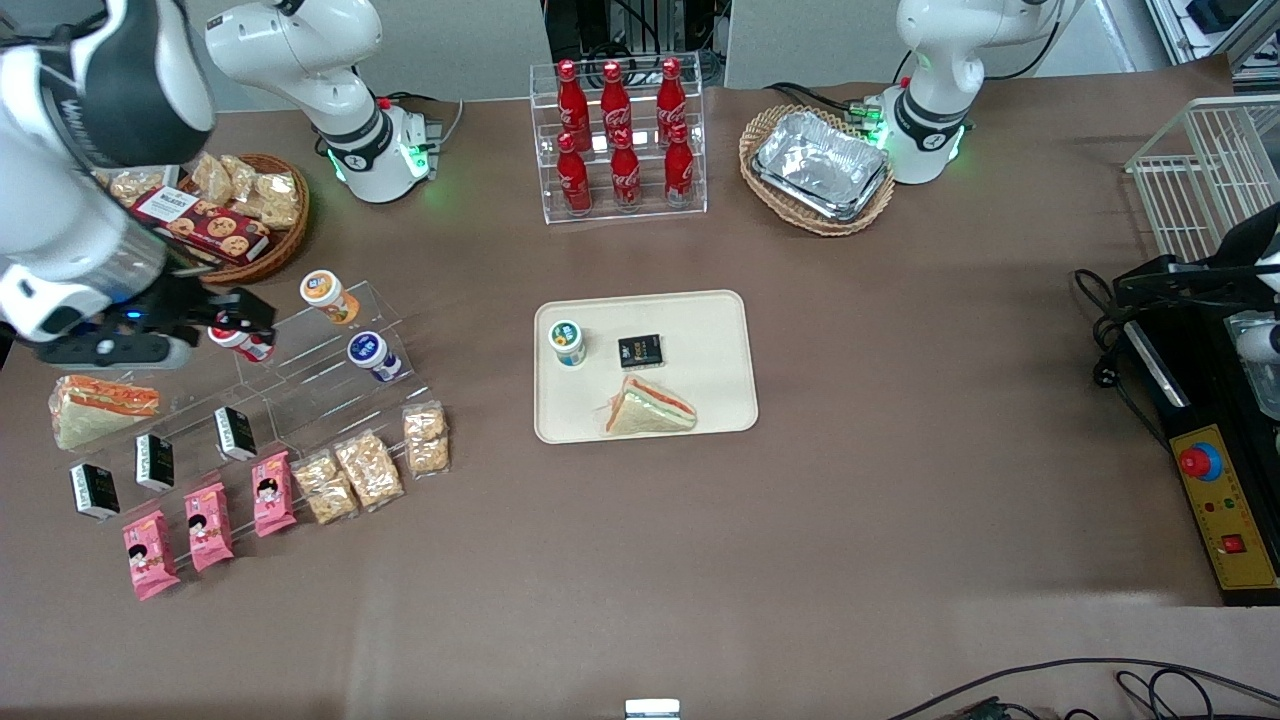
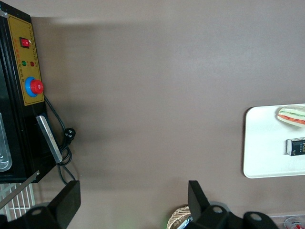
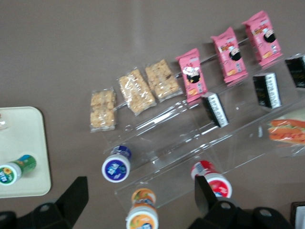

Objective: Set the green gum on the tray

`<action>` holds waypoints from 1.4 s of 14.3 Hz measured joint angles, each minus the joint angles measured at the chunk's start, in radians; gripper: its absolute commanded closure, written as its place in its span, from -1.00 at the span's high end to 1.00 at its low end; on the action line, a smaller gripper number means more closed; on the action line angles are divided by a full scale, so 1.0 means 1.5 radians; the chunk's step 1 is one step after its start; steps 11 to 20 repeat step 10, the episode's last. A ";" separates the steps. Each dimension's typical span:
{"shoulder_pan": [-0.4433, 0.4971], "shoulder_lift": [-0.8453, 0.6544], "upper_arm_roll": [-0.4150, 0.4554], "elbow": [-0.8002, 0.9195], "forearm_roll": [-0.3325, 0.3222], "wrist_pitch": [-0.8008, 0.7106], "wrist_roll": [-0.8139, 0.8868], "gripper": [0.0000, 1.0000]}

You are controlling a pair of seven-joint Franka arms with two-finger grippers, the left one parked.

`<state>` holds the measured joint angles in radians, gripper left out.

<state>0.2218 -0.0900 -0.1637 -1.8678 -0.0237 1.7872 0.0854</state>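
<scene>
The green gum [image 1: 567, 343], a small white bottle with a green-rimmed lid, stands on the beige tray [image 1: 710, 330] at its end toward the working arm. In the right wrist view the green gum [image 3: 16, 168] lies on the tray [image 3: 24, 133]. The tray's edge also shows in the left wrist view [image 2: 264, 143]. My right gripper [image 1: 245, 318] hangs over the clear acrylic shelf [image 1: 300, 380], far from the tray toward the working arm's end. It is open and empty [image 3: 140, 188], with its fingers [image 3: 76, 195] wide apart above the orange-lidded bottle [image 3: 143, 217].
On the shelf stand an orange-lidded bottle [image 1: 328, 295], a blue-lidded bottle [image 1: 370, 355] and a red-lidded bottle [image 1: 243, 342]. A sandwich [image 1: 650, 408] and a black packet [image 1: 640, 350] lie on the tray. A cola rack [image 1: 620, 140] and a basket of foil trays [image 1: 818, 165] stand farther from the camera.
</scene>
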 measured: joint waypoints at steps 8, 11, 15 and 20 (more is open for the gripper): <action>-0.045 0.045 -0.006 0.078 -0.001 -0.009 -0.037 0.99; -0.051 0.057 -0.006 0.087 -0.001 -0.009 -0.037 0.99; -0.051 0.057 -0.006 0.087 -0.001 -0.009 -0.037 0.99; -0.051 0.057 -0.006 0.087 -0.001 -0.009 -0.037 0.99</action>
